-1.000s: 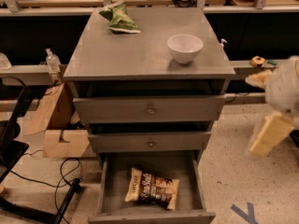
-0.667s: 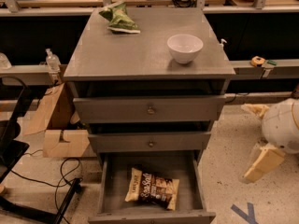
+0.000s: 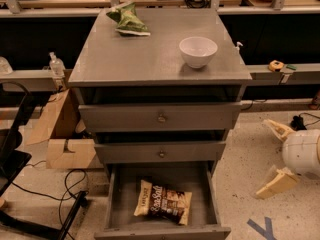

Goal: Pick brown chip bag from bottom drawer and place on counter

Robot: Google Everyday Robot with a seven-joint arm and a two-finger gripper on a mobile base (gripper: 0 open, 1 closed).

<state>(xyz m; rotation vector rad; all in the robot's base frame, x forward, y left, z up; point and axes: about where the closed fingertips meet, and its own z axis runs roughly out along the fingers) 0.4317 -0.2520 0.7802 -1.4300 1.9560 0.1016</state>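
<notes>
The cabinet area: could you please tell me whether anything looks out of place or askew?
Nothing looks spilled or damaged. The brown chip bag lies slightly tilted in the open bottom drawer, and a green chip bag sits crumpled at the back left of the counter. The gripper hangs open to the right of that drawer, holding nothing.

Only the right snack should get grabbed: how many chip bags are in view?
2. The green chip bag lies back left on the counter; the brown chip bag lies in the open bottom drawer. Upper drawers could hide more. The gripper hangs open at right.
</notes>
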